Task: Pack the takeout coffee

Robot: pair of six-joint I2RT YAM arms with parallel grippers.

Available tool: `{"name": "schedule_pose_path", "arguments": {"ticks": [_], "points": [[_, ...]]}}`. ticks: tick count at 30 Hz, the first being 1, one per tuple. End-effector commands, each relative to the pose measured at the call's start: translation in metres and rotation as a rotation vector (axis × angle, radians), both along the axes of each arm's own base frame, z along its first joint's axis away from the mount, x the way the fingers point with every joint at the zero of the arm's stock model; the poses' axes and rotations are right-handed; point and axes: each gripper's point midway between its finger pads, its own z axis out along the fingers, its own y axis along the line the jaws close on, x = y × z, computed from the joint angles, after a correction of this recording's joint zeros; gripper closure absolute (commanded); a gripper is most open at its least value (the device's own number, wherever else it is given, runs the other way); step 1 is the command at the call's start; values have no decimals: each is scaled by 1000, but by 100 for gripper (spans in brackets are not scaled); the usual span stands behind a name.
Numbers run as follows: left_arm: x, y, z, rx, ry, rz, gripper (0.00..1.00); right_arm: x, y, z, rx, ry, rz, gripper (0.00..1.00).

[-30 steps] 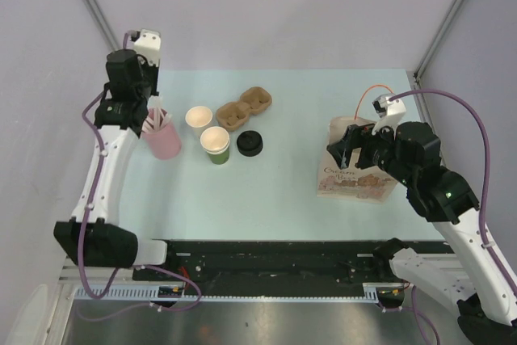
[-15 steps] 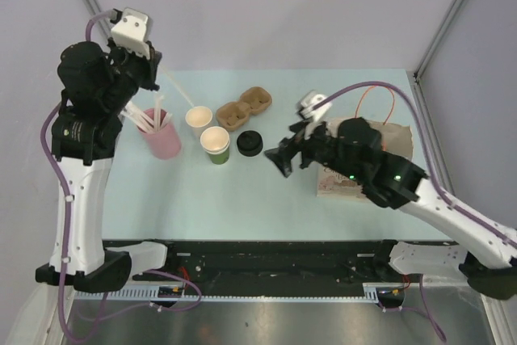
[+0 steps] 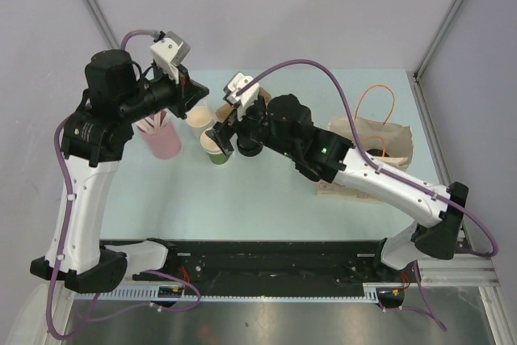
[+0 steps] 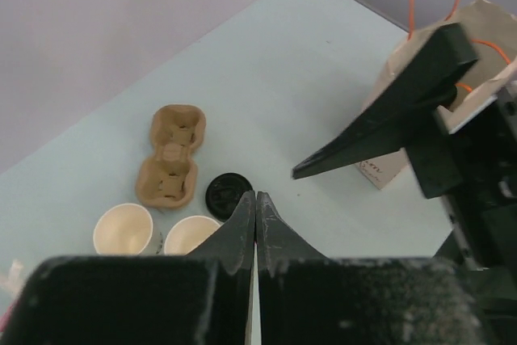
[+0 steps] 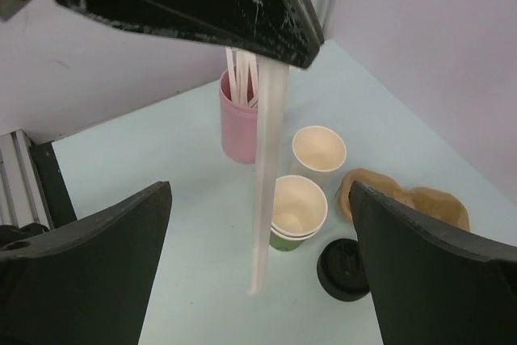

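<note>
A cup with a black lid on it shows in the paper bag. My left gripper (image 3: 202, 93) (image 4: 256, 196) (image 5: 309, 56) is shut on a white straw (image 5: 266, 183), which hangs down between my right gripper's fingers. My right gripper (image 3: 228, 130) (image 5: 260, 191) is wide open and empty, above two lidless cups. These are a white-sided cup (image 3: 198, 119) (image 4: 123, 228) (image 5: 318, 151) and a green-sided cup (image 3: 215, 148) (image 4: 190, 233) (image 5: 297, 208). A loose black lid (image 3: 249, 146) (image 4: 228, 194) (image 5: 346, 268) lies beside the green-sided cup.
A pink cup of white straws (image 3: 162, 141) (image 5: 238, 127) stands left of the cups. A brown pulp cup carrier (image 4: 171, 167) (image 5: 404, 195) lies behind them. A paper bag with an orange handle (image 3: 373, 140) (image 4: 485, 26) stands at the right.
My left gripper has pulled a straw out of the pink cup and swung right with it. My right arm has moved from the bag leftward to above the cups.
</note>
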Motion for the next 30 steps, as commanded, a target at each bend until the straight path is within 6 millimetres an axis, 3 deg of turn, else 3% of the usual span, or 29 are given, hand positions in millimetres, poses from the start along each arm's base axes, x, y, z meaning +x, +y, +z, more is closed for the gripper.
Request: {"name": "schedule_pose_path", "arguments": {"ticks": [1,3,6,7,8,12,13,15,16,17,18,21,22,24,25,28,30], "points": [[-23,-17,6,-37,9,-118,100,9,13,22,62,-18,21,10],[-23,-18,4,-36,15,-121,100,12,20,18,63,-3,52,18],[-24,-19,2,-34,21,-122,100,17,23,11,52,14,47,57],[-24,-18,0,-30,20,-120,100,18,22,12,56,18,43,85],[-22,-18,-1,-25,20,-115,100,18,21,12,59,26,42,97],[-13,-16,-13,-12,56,-87,99,13,7,17,89,43,30,100],[-11,-18,-17,-19,77,-82,69,13,2,18,96,50,16,100],[-6,-20,-26,-19,113,-78,27,15,-19,25,122,64,-37,100],[-4,-20,-29,-18,123,-70,0,15,-28,27,127,66,-55,100],[-1,-19,-32,-14,131,-58,0,17,-38,26,121,72,-93,100],[0,-18,-34,-11,135,-48,0,14,-57,40,146,56,-125,100],[6,-11,-34,10,117,-3,0,23,-104,36,133,74,-280,100],[7,-9,-36,18,118,8,0,26,-136,43,161,67,-361,100],[6,-8,-41,26,123,9,0,27,-170,44,178,80,-437,100],[7,-8,-44,29,130,11,0,29,-203,49,215,78,-516,100],[8,-8,-51,38,141,8,0,28,-249,48,233,84,-613,100],[8,-8,-53,43,142,6,0,27,-263,46,229,91,-643,100]]}}
